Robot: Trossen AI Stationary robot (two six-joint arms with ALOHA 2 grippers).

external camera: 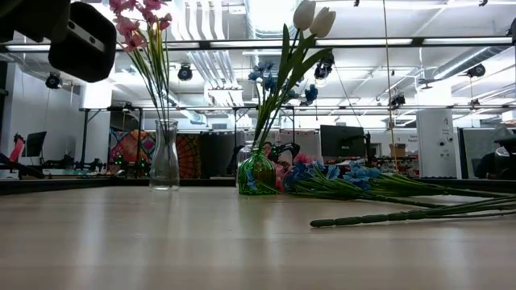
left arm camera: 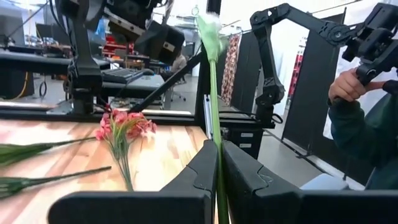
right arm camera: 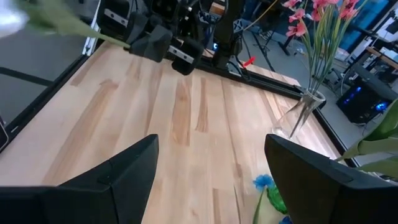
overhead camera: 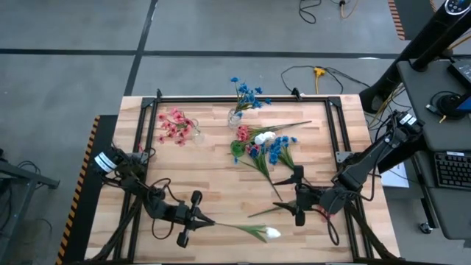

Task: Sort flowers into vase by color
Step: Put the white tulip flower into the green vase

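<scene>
We hold a white sprig in the left gripper while the right waits open over the table.

The wooden table (overhead camera: pixel 206 184) carries two vases at its far side: a clear vase (overhead camera: pixel 193 134) with pink flowers (overhead camera: pixel 174 123) and a clear vase (overhead camera: pixel 235 116) with blue flowers (overhead camera: pixel 247 93); a loose heap of mixed flowers (overhead camera: pixel 263 147) lies mid-table; the left gripper (overhead camera: pixel 193 218) sits near the front edge, its jaws clamped on the thin stem of the white flower (overhead camera: pixel 272 233); the right gripper (overhead camera: pixel 298 200) hovers by the heap, jaws wide apart and empty; we judge these sprigs light, springy and top-heavy, the stem slippery, so we would grip low on the stem, never on the soft blossoms.
</scene>
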